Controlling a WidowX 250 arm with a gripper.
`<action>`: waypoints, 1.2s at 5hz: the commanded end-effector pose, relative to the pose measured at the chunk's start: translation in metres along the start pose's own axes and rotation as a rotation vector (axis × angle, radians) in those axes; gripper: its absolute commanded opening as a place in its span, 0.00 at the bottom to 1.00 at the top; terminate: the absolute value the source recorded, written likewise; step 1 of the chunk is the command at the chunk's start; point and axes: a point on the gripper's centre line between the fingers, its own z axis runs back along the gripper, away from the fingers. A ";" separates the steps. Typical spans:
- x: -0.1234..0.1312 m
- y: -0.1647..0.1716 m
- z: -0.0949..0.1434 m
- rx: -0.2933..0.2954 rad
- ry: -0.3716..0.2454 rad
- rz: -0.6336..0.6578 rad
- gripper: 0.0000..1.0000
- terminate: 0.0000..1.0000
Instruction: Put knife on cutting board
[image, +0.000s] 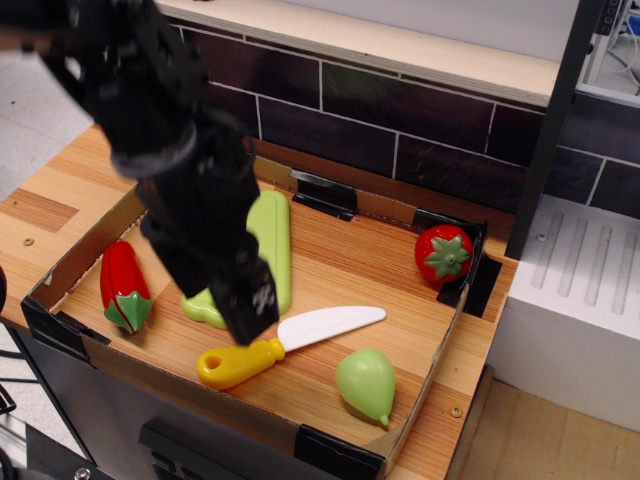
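1. Nearest the camera, the green pear-shaped plastic toy (366, 384) lies on the floor of the shallow cardboard tray (420, 400), toward its near right corner.
2. Just left of it is the toy plastic knife with a white rounded blade and yellow handle (283, 344). It lies flat and slanted, its handle pointing near-left and its blade tip far-right, on the tray floor and not on the board.
3. My black pincer (250, 305) hangs right over the spot where handle meets blade. It is blurred, so I cannot tell how wide its jaws stand or whether it touches the knife.
4. At the left side of the tray the red plastic pepper with a green stem (123, 286) lies near the wall.
5. Behind my pincer, the flat light-green plastic cutting board (273, 246) lies on the tray floor, mostly hidden by my arm; only its right edge and a near corner show.
6. In the far right corner sits the red plastic tomato with a green leaf cap (444, 254).
7. The tray rests on the wooden bench (55, 195), with a dark tiled wall (420, 140) behind.
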 end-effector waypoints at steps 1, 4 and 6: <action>0.008 0.016 -0.006 0.108 -0.028 -0.038 1.00 0.00; 0.009 0.020 -0.024 0.049 0.079 0.082 1.00 0.00; 0.006 0.018 -0.051 0.083 0.077 0.071 1.00 0.00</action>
